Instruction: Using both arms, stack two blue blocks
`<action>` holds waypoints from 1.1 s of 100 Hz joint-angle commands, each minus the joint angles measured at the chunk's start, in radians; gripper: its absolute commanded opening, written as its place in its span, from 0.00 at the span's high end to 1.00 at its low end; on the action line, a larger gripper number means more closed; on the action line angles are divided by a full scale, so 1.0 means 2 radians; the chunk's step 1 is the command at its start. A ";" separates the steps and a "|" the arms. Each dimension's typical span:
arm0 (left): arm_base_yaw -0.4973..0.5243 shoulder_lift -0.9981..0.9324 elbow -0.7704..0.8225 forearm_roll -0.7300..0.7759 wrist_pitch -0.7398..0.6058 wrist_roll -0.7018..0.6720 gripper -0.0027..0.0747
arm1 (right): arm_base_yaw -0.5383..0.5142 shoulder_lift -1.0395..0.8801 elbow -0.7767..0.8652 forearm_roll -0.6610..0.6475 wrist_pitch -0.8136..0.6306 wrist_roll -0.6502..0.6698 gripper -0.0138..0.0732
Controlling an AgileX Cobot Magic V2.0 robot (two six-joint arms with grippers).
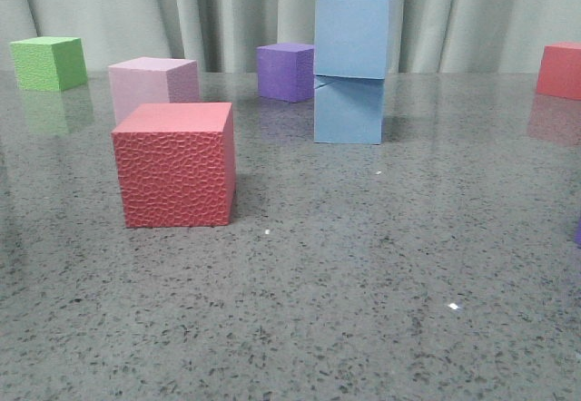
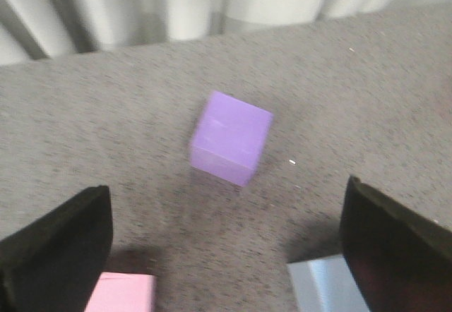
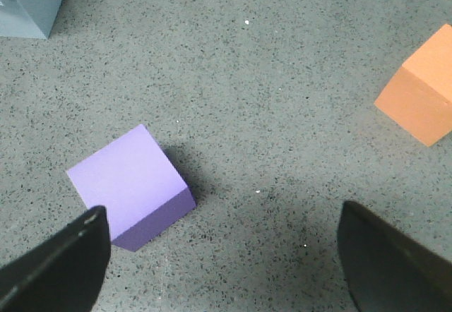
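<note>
Counter (image 1: 363, 328) space spreads grey around one landmark: the blue blocks (image 1: 352, 67), already stacked, the upper cube resting squarely on the lower (its top edge looks cracked), so the task seems done. Behind and left of that stack sits a purple cube (image 1: 285, 71). Left end effector (image 2: 226, 248) and right end effector (image 3: 222, 255) hang with fingers spread, holding nothing.

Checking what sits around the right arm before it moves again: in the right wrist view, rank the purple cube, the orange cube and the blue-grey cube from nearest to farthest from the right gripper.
1. Purple cube: nearest the right gripper, close beside one finger.
2. Orange cube: farther off, on the other finger's side.
3. Blue-grey cube: farthest, cut off at the picture's corner.
</note>
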 commanded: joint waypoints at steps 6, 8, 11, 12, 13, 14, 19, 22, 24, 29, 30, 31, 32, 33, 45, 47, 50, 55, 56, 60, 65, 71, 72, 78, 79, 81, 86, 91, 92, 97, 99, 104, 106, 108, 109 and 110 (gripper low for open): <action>0.040 -0.052 -0.012 -0.023 0.005 0.023 0.18 | -0.004 0.001 -0.012 -0.004 -0.027 -0.004 0.10; 0.044 -0.054 -0.012 -0.027 0.005 0.025 0.18 | -0.004 0.001 -0.012 -0.004 -0.027 -0.004 0.10; 0.055 -0.058 -0.011 -0.032 0.005 0.031 0.18 | -0.004 0.001 -0.012 -0.004 -0.027 -0.004 0.10; 0.057 -0.060 -0.012 -0.035 0.005 0.033 0.18 | -0.004 0.001 -0.012 -0.004 -0.027 -0.004 0.10; 0.059 -0.061 -0.011 -0.035 0.005 0.036 0.18 | -0.004 0.001 -0.012 -0.004 -0.027 -0.004 0.10; 0.065 -0.063 -0.009 -0.037 0.005 0.037 0.18 | -0.004 0.001 -0.012 -0.004 -0.027 -0.004 0.10; 0.077 -0.071 -0.003 -0.039 0.005 0.043 0.18 | -0.004 0.001 -0.012 -0.004 -0.027 -0.004 0.10; 0.084 -0.076 0.003 -0.039 0.005 0.050 0.18 | -0.004 0.001 -0.012 -0.004 -0.026 -0.004 0.10; 0.090 -0.081 0.008 -0.039 0.005 0.053 0.18 | -0.004 0.001 -0.012 -0.004 -0.026 -0.004 0.10; 0.103 -0.093 0.025 -0.039 0.005 0.063 0.18 | -0.004 0.001 -0.012 -0.004 -0.026 -0.004 0.10; 0.106 -0.095 0.031 -0.039 0.005 0.063 0.18 | -0.004 0.001 -0.012 -0.004 -0.026 -0.004 0.10; 0.108 -0.098 0.034 -0.039 0.005 0.065 0.18 | -0.004 0.001 -0.012 -0.004 -0.026 -0.004 0.10; 0.111 -0.100 0.040 -0.039 0.005 0.066 0.18 | -0.004 0.001 -0.012 -0.004 -0.026 -0.004 0.10; 0.113 -0.104 0.043 -0.039 0.005 0.067 0.18 | -0.004 0.001 -0.012 -0.004 -0.026 -0.004 0.10; 0.140 -0.140 0.109 -0.039 0.005 0.080 0.18 | -0.004 0.001 -0.012 -0.004 -0.026 -0.004 0.10; 0.145 -0.147 0.121 -0.039 0.005 0.081 0.18 | -0.004 0.001 -0.012 -0.004 -0.026 -0.004 0.10; 0.150 -0.157 0.139 -0.039 0.005 0.087 0.18 | -0.004 0.001 -0.012 -0.004 -0.025 -0.004 0.10; 0.159 -0.173 0.168 -0.036 0.005 0.089 0.18 | -0.004 0.001 -0.012 -0.004 -0.025 -0.004 0.10; 0.161 -0.176 0.177 -0.035 0.005 0.089 0.18 | -0.004 0.001 -0.012 -0.004 -0.025 -0.004 0.10; 0.167 -0.189 0.201 -0.031 0.005 0.093 0.18 | -0.004 0.001 -0.012 -0.004 -0.024 -0.004 0.10; 0.173 -0.206 0.227 -0.025 0.005 0.095 0.18 | -0.004 0.001 -0.012 -0.004 -0.023 -0.004 0.10; 0.177 -0.227 0.255 -0.016 0.003 0.098 0.18 | -0.004 0.001 -0.012 -0.004 -0.023 -0.004 0.10; 0.178 -0.230 0.262 -0.014 0.003 0.098 0.18 | -0.004 0.001 -0.012 -0.004 -0.023 -0.004 0.10; 0.180 -0.253 0.288 -0.006 0.000 0.098 0.18 | -0.004 0.001 -0.012 -0.004 -0.023 -0.004 0.10; 0.181 -0.256 0.295 -0.006 -0.002 0.098 0.18 | -0.004 0.001 -0.012 -0.004 -0.023 -0.004 0.10; 0.181 -0.264 0.304 -0.005 -0.005 0.098 0.18 | -0.004 0.001 -0.012 -0.004 -0.023 -0.004 0.10; 0.181 -0.284 0.329 0.001 -0.015 0.098 0.18 | -0.004 0.001 -0.012 -0.004 -0.023 -0.004 0.10; 0.181 -0.307 0.355 0.003 -0.028 0.098 0.18 | -0.004 0.001 -0.012 -0.004 -0.023 -0.004 0.10; 0.181 -0.313 0.359 0.003 -0.030 0.098 0.18 | -0.004 0.001 -0.012 -0.004 -0.023 -0.004 0.10; 0.181 -0.338 0.387 0.003 -0.042 0.098 0.18 | -0.004 0.001 -0.012 -0.004 -0.023 -0.004 0.10; 0.181 -0.349 0.399 0.003 -0.047 0.097 0.18 | -0.004 0.001 -0.012 -0.004 -0.023 -0.004 0.10; 0.181 -0.376 0.429 0.003 -0.056 0.096 0.18 | -0.004 0.001 -0.012 -0.004 -0.023 -0.004 0.10; 0.181 -0.388 0.442 0.003 -0.060 0.096 0.18 | -0.004 0.001 -0.012 -0.004 -0.023 -0.004 0.10; 0.181 -0.400 0.455 0.003 -0.064 0.096 0.18 | -0.004 0.001 -0.012 -0.004 -0.023 -0.004 0.10; 0.181 -0.404 0.464 0.003 -0.066 0.095 0.18 | -0.004 0.001 -0.012 -0.005 -0.023 -0.004 0.10; 0.181 -0.412 0.469 0.003 -0.067 0.095 0.18 | -0.004 0.001 -0.012 -0.005 -0.023 -0.004 0.10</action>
